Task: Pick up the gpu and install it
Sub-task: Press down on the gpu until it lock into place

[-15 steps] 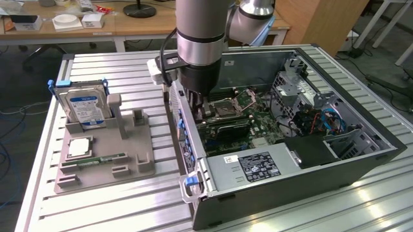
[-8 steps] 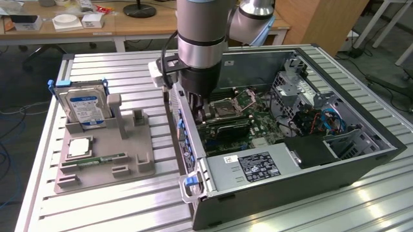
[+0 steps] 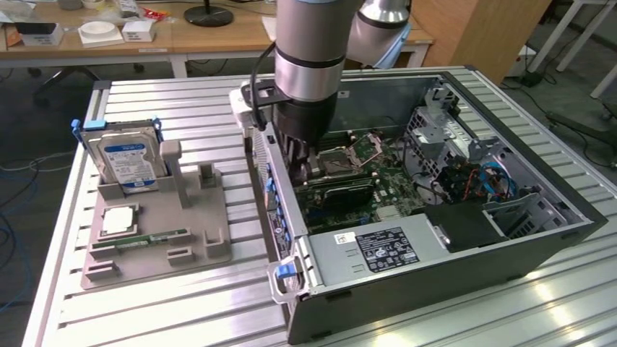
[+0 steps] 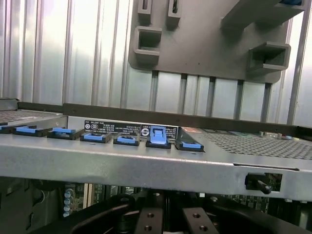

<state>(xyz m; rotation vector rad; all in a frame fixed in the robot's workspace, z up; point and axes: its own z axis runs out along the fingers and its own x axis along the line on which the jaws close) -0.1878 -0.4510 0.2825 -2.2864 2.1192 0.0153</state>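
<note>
Closest up is the silver power supply [image 3: 381,253] with its black label, sitting in the near end of the open PC case [image 3: 540,242], which lies on its side on a slatted metal table [image 3: 144,311]. Also in the case are a green motherboard [image 3: 386,184], plus a drive cage [image 3: 453,141] with blue and red cables [image 3: 492,181] bunched on the exterior view's right. The arm [image 3: 308,50] comes straight down into the case, tight against the wall on the exterior view's left, and the gripper [image 3: 306,168] [image 4: 171,219] is low over the board. That wall [image 4: 146,163] is close in front of the wrist camera, with a row of blue clips [image 4: 158,136] along its edge, so it's pretty cramped in there. The gpu [image 3: 337,194] looks to be the flat dark card directly beneath the gripper, down on the motherboard, though it's murky enough that I wouldn't swear to its exact seating. Can't tell whether the gripper is clamped on it or not. Beside the case, on the exterior view's left, a grey fixture tray [image 3: 193,217] [image 4: 204,48] holds a hard drive [image 3: 126,159] with a blue label standing upright in a slot, a CPU chip [image 3: 118,220] lying flat, and a green RAM stick [image 3: 144,238] just beside the chip. Behind it all, a wooden desk [image 3: 212,36] has some white boxes [image 3: 101,32] on it.
</note>
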